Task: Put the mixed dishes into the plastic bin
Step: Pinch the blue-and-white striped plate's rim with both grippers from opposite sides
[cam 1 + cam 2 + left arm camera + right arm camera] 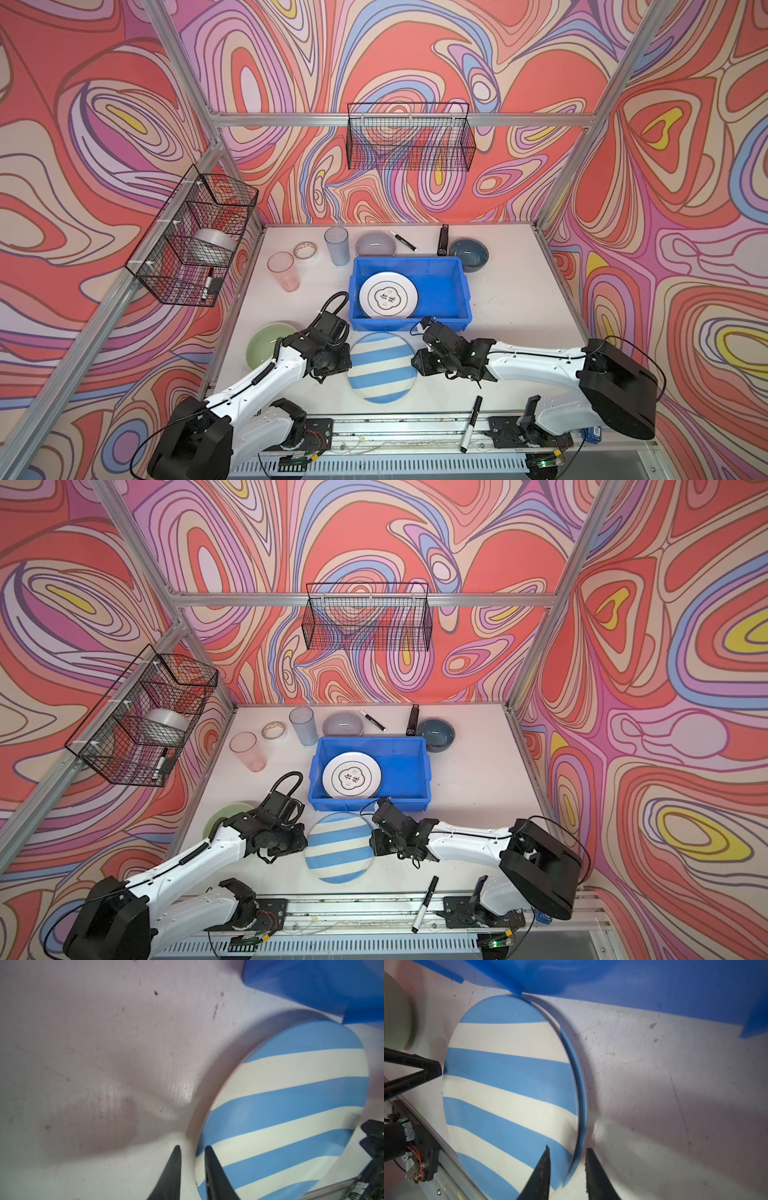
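Note:
The blue-white striped plate lies flat at the table's front, just before the plastic bin. My left gripper is at the plate's left rim, with one finger over the plate and one outside it. A sliver of table shows between the outer finger and the rim. My right gripper straddles the right rim in the same way, its jaws narrowly apart. A lettered plate lies inside the bin.
A green bowl sits left of my left arm. Along the back stand a pink tumbler, tape roll, bluish tumbler, lavender bowl, marker and dark blue bowl. Another marker lies on the front rail.

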